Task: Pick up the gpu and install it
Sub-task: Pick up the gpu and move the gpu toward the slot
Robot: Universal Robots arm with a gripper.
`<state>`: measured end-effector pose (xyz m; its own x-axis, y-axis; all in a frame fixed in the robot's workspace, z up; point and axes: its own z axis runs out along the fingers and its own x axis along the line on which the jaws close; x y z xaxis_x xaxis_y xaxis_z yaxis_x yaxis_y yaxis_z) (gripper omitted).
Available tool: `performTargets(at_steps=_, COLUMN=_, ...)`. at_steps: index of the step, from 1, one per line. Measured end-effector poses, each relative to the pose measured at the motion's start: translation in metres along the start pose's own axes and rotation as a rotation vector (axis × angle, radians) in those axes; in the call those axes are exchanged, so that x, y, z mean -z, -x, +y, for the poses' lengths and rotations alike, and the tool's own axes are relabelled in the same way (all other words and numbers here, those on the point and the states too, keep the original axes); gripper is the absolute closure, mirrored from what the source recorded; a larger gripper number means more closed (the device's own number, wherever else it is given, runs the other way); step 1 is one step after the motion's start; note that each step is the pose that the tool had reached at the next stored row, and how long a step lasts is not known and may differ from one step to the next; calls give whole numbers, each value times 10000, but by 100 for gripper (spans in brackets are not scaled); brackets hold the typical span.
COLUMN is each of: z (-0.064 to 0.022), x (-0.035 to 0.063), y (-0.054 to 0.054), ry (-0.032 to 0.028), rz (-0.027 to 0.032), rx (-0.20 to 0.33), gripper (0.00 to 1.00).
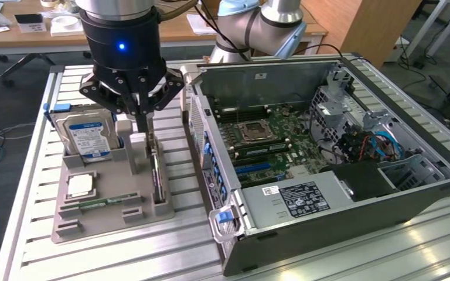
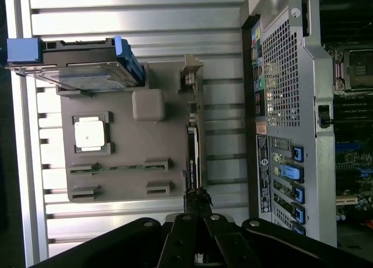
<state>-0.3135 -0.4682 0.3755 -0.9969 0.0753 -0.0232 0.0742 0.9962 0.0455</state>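
Arm pose: the grey arm's black wrist housing hangs vertical over the table. The black gripper [image 1: 143,133] points straight down above the tray's case-side slot, fingers drawn fully together. I cannot tell whether the tips pinch the card's edge or only sit over it.

The exterior view gives me the open grey steel computer case [image 1: 327,213] lying on the ribbed aluminium table [image 1: 170,249], green motherboard exposed. The wrist view shows the case's perforated rear panel [image 2: 280,76] and the closed gripper [image 2: 198,193] lined up with one end of the card.

On the grey moulded plastic tray [image 1: 108,222]:
- A silver hard drive with blue label [image 1: 88,137] stands upright.
- The gpu [image 1: 157,175], a thin flat dark card, stands on edge in the slot nearest the case.
- A square silver processor chip [image 1: 80,186] lies flat.
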Motion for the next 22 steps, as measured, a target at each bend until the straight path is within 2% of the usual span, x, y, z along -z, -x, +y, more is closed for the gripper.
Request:
performTargets(at_steps=12, z=0, x=0, y=0, ry=0, rz=0, rx=1, gripper=88)
performTargets(at_steps=14, z=0, x=0, y=0, ry=0, rz=0, rx=1, gripper=76)
performTargets(at_steps=15, z=0, x=0, y=0, ry=0, rz=0, rx=1, gripper=76)
performTargets(at_steps=17, z=0, x=0, y=0, ry=0, rz=0, rx=0, gripper=65)
performTargets(at_steps=18, z=0, x=0, y=0, ry=0, rz=0, rx=1, gripper=65)
performTargets(at_steps=20, z=0, x=0, y=0, ry=0, rz=0, rx=0, gripper=53)
performTargets(at_steps=22, z=0, x=0, y=0, ry=0, rz=0, rx=0, gripper=53)
